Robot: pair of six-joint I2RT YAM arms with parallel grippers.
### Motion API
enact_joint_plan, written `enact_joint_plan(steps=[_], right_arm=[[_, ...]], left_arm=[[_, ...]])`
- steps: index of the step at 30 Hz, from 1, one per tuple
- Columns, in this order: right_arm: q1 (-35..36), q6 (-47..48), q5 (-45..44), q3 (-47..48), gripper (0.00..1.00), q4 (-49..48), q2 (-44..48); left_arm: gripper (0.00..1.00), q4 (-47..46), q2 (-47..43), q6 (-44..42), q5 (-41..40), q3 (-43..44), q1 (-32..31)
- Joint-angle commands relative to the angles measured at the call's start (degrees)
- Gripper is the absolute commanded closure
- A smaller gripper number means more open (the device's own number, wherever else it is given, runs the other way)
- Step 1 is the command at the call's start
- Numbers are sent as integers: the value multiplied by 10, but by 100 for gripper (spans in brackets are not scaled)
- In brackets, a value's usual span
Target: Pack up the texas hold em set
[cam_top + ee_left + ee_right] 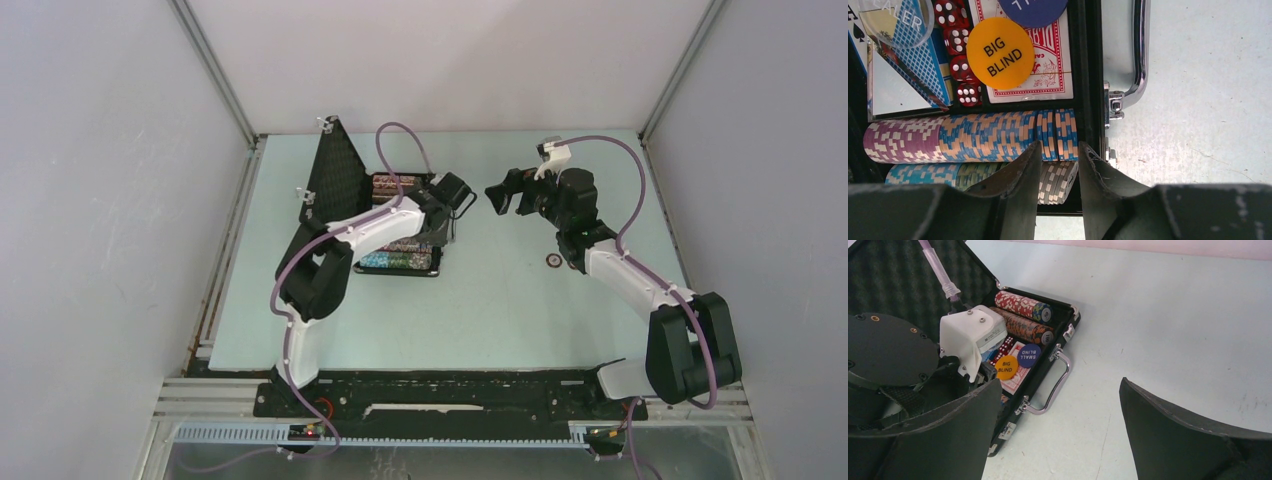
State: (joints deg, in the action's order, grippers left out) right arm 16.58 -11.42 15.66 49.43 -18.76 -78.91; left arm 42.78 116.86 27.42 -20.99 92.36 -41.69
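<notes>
The black case [437, 262] lies open at the back left of the table, its lid [337, 175] upright. In the left wrist view it holds rows of chips [973, 137], a red-backed deck [1048, 70], an orange BIG BLIND button [1000, 53], a blue button [1033, 7] and red dice [960, 50]. My left gripper [1060, 145] hangs over the case's right end [443, 228]. Its jaws stand partly open around a short leaning stack of grey chips [1063, 180] in the front row. My right gripper [497, 197] is wide open and empty, to the right of the case [1060, 381].
A small dark chip [552, 262] lies on the table beside the right arm. The silver handle [1140, 55] sticks out on the case's right side [1063, 370]. Grey walls enclose the table at the back and both sides.
</notes>
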Motion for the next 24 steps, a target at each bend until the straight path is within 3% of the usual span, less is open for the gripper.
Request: enact_joint_plan(steps=[1, 19, 24], right_arm=[[-3, -2, 5, 0, 4, -25, -4], [-3, -5, 14, 0, 4, -23, -2], [11, -13, -7, 2, 4, 12, 33]], left_arm=[[62, -5, -34, 14, -26, -25, 10], [57, -53, -104, 35, -36, -99, 18], [41, -119, -171, 19, -34, -155, 1]])
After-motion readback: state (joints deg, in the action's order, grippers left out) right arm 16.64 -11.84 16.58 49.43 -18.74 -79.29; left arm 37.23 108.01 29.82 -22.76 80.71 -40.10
